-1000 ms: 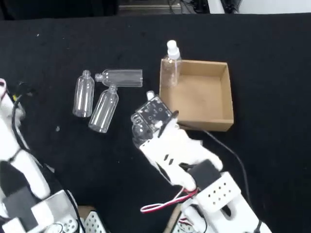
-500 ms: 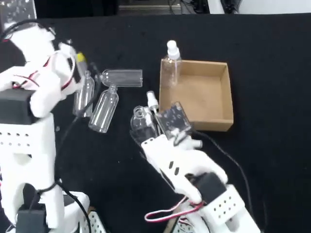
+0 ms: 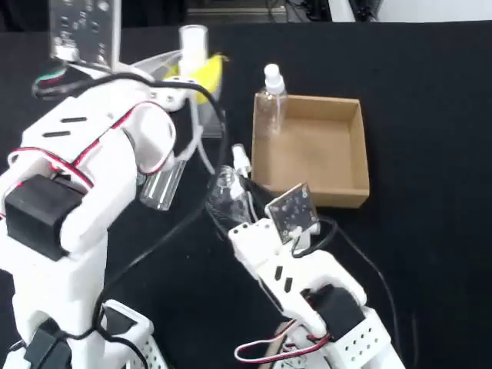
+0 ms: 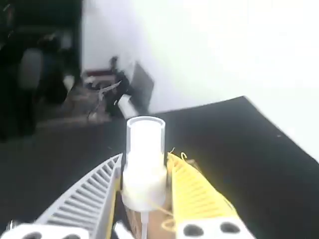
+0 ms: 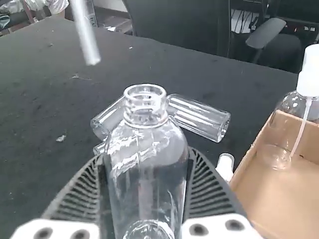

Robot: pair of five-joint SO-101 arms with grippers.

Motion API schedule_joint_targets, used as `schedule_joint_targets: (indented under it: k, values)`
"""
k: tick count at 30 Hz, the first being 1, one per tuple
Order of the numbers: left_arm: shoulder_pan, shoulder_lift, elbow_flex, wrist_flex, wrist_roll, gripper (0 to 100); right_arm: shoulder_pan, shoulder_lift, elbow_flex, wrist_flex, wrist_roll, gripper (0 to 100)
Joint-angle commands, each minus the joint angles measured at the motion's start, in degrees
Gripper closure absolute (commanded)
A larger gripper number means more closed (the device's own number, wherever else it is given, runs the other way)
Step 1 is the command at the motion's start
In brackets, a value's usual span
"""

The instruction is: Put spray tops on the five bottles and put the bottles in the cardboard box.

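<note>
So that its open neck faces up for capping, the right pincer (image 5: pixel 147 172) grips a bottle (image 5: pixel 144 129) upright beside the box (image 3: pixel 360 146); the left pincer (image 4: pixel 144 172) clamps a spray top (image 4: pixel 144 144), tube down, above the desk (image 3: pixel 430 77).

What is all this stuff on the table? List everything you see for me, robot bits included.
Cardboard box: one, brown, on the table.
Bottle with spray top: one, clear with a white top, upright in a far corner of the box.
Open bottle: one, clear, upright.
Lying bottles: at least two, clear, without tops, on the table behind the open bottle.
Held spray top: one, white, raised over the table.
Loose spray top: one, white, on the table beside the box.
Table: one, black.
Left gripper: one, pale and yellow fingers, shut on the held spray top.
Right gripper: one, black fingers, shut on the open bottle.
</note>
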Motion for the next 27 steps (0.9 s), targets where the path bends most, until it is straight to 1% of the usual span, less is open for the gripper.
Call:
schedule_joint_targets:
  k: [1, 5, 10, 16, 23, 27]
  values:
    - [1.63, -0.97, -2.51, -4.48, -1.49, 97, -0.7, -1.45, -0.22, -1.05, -0.26, 98.8]
    - [2.51, 3.6, -3.03, -4.48, -1.58, 97, -0.62, -1.63, -0.22, -1.05, -0.26, 98.8]
    - [2.15, 7.74, -3.12, -4.57, -4.48, 97, -0.53, -1.63, -0.22, -1.05, -0.26, 98.8]
    - [2.15, 7.82, -2.59, -4.4, -4.75, 97, -0.53, -1.71, -0.22, -1.05, -0.26, 98.8]
    - [2.59, 8.62, -2.51, 1.14, -4.75, 97, -0.53, -1.71, -0.22, -1.05, -0.26, 98.8]
    - [2.24, 8.18, 0.84, 0.7, -4.4, 97, -0.53, -1.71, -0.22, -1.05, -0.26, 98.8]
